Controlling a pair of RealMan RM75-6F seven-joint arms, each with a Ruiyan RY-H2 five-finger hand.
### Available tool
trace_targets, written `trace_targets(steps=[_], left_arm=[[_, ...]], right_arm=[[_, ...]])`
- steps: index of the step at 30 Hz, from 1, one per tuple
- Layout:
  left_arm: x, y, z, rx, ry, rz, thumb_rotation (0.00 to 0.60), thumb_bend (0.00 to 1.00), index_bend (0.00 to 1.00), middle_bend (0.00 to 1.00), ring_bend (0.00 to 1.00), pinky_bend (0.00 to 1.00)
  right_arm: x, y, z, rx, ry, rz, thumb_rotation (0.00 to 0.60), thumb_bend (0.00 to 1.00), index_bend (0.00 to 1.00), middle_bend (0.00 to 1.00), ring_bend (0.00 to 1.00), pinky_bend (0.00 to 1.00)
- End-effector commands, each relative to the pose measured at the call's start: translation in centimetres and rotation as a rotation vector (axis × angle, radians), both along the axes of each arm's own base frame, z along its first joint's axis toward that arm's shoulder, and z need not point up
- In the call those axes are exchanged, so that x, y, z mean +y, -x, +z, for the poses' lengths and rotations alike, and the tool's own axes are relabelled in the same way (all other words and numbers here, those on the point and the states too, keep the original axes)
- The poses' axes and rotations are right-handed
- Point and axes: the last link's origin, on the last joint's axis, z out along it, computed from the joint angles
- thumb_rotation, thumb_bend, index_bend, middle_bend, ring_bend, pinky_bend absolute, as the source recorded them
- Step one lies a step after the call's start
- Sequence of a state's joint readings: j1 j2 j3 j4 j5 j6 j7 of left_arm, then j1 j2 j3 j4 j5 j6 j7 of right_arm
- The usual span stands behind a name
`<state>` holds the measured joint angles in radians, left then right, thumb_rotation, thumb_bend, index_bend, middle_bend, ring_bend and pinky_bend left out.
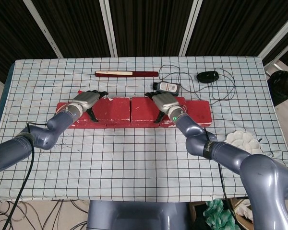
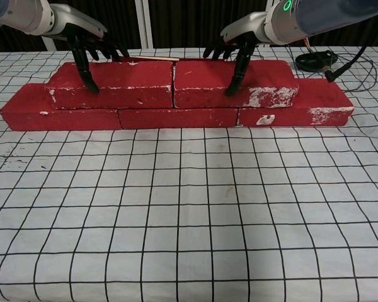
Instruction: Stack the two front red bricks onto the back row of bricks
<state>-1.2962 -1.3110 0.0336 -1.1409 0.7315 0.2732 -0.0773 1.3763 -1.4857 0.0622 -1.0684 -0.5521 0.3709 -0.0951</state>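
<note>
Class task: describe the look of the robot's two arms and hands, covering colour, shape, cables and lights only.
Both arms are smooth, rounded, glossy blue-grey tubes. The left hand and right hand each have a silver-grey metallic back and slim black fingers. A green light glows at the right wrist. A black cable hangs along the left arm.

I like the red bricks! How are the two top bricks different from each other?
The left top brick is mostly clean red under the left hand; the right top brick has a big white scuff at its front right corner. The right hand grips that one. Both lie flat, end to end, on the bottom row.
</note>
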Motion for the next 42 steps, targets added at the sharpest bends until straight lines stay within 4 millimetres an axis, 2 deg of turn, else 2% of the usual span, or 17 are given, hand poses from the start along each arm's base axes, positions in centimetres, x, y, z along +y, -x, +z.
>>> trace_targets(steps=[1,16,42], left_arm=[[0.00,0.00,0.03,-0.001,0.000,0.001,0.600,0.00,0.05,0.09,0.00,0.07],[-0.07,-0.41,0.34,-0.006,-0.003,-0.006,0.600,0.00,0.05,0.09,0.00,0.05],[-0.08,-0.02,0.41,0.003,-0.005,0.010,0.600,0.00,0.05,0.09,0.00,0.04]], right_arm=[[0.01,-0.04,0.04,-0.003,0.002,0.001,0.600,0.06,0.04,0.04,0.03,0.14],[0.12,-0.17,0.02,-0.009,0.002,0.010,0.600,0.03,0.04,0.02,0.01,0.11],[0.28,-0.34,-0.10,-0.013,0.007,0.024,0.600,0.01,0.03,0.02,0.00,0.09]])
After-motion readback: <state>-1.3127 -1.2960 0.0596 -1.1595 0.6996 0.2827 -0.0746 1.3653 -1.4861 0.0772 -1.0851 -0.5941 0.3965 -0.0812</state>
